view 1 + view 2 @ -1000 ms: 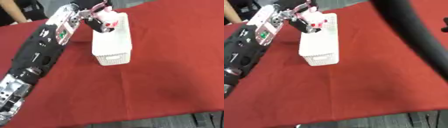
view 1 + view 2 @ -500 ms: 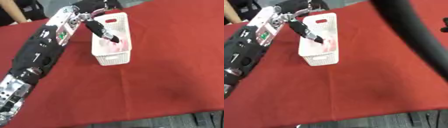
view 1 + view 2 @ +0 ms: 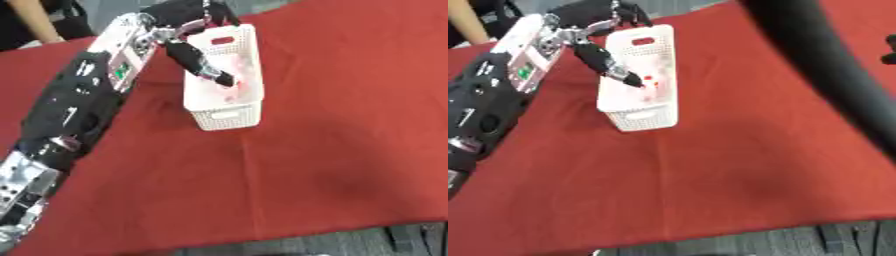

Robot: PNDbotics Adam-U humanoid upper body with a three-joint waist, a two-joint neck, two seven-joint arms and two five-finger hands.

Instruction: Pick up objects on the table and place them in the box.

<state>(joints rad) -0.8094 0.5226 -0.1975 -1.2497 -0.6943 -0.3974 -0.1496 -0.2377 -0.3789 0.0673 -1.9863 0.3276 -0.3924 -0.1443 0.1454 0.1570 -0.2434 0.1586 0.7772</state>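
Note:
A white perforated box (image 3: 229, 112) stands on the red table (image 3: 332, 140), towards the back left. A pink and white object (image 3: 238, 87) with red marks lies inside it. My left hand (image 3: 197, 60) hangs over the box's left rim, fingers straight and pointing sideways over the box, holding nothing. My left arm (image 3: 79, 105) stretches from the lower left up to the box. A blurred black shape (image 3: 824, 70) at the upper right of the right eye view may be my right arm; my right hand's black fingertips show at that view's right edge.
The red cloth's front edge (image 3: 289, 237) runs along the bottom. A person's arm (image 3: 35, 22) shows at the far left edge, away from the box.
One second ago my left hand held the pink and white object above the box. It has since let go; the object now lies inside and the fingers are straight.

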